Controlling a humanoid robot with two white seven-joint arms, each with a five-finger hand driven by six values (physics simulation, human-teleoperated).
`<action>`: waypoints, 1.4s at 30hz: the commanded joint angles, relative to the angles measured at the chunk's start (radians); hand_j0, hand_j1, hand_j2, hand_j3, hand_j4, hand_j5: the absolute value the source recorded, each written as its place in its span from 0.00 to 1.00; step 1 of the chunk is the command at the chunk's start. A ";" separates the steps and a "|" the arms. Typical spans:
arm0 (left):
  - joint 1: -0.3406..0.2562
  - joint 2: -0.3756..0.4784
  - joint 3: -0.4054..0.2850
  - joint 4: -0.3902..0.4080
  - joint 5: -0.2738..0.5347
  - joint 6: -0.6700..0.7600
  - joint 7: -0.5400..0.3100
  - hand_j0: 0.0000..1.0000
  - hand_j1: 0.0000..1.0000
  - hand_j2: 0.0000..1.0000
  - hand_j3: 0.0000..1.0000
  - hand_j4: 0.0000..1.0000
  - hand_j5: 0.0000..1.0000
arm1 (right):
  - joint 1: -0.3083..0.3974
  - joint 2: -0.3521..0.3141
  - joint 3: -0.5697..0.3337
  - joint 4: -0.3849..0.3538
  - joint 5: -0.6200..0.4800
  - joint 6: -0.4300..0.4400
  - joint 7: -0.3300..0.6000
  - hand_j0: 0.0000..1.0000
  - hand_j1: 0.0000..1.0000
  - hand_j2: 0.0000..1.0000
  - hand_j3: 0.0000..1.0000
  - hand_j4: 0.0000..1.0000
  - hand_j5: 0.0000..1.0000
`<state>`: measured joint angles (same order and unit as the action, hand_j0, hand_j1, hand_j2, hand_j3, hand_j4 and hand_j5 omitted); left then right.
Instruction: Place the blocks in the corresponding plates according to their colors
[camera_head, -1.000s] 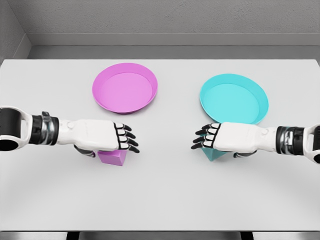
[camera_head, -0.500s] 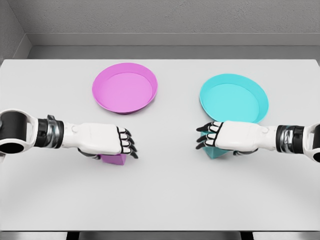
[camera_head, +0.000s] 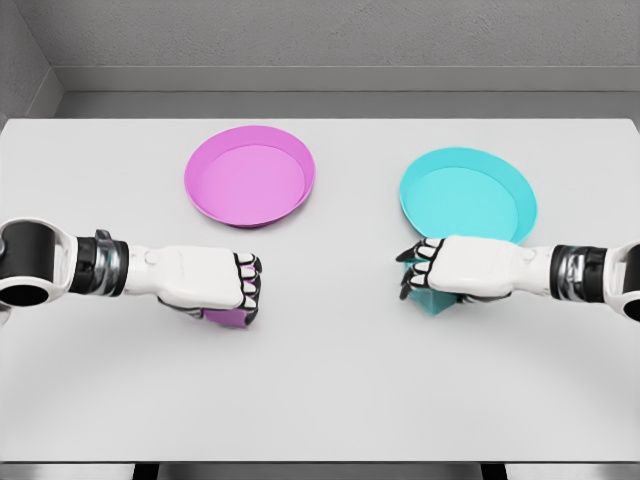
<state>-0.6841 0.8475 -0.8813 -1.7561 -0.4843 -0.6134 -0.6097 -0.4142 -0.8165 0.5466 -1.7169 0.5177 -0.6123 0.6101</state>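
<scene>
- We judge both blocks light, rigid and smooth-sided, best pinched across opposite flat faces.
- Our left hand (camera_head: 215, 287) is curled tight over the pink block (camera_head: 232, 318), left of the tabletop's middle, nearer us than the pink plate (camera_head: 249, 176).
- Our right hand (camera_head: 450, 270) wraps the cyan block (camera_head: 428, 302), just before the cyan plate (camera_head: 468, 197) toward the right edge.

The left hand (camera_head: 205, 281) covers most of the pink block (camera_head: 232, 318) — only a lower sliver shows under the curled fingers. The right hand (camera_head: 460, 270) hides most of the teal block (camera_head: 430, 302); just a corner peeks out below. Both arms are cut off at the picture's side edges — shoulders unseen. The desk (camera_head: 330, 390) runs past the left and right edges.
</scene>
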 joint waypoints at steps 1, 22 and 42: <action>0.000 -0.001 0.001 0.001 0.007 0.003 -0.001 0.50 0.50 0.50 0.50 0.50 0.50 | 0.000 0.000 -0.013 0.000 -0.005 0.001 0.001 0.72 0.72 0.72 0.72 0.72 0.72; -0.137 -0.025 0.034 0.070 0.020 0.003 0.007 0.44 0.44 0.44 0.44 0.44 0.44 | 0.003 0.002 -0.096 0.025 -0.099 0.001 0.001 0.67 0.67 0.67 0.67 0.67 0.67; -0.276 -0.268 0.110 0.481 0.013 0.003 -0.001 0.47 0.47 0.47 0.47 0.47 0.47 | -0.121 0.049 -0.332 0.411 -0.386 0.001 0.001 1.00 1.00 1.00 1.00 1.00 1.00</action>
<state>-0.9664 0.6031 -0.7790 -1.3194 -0.4757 -0.6146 -0.6110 -0.5338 -0.7786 0.2628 -1.3611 0.1485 -0.6141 0.6114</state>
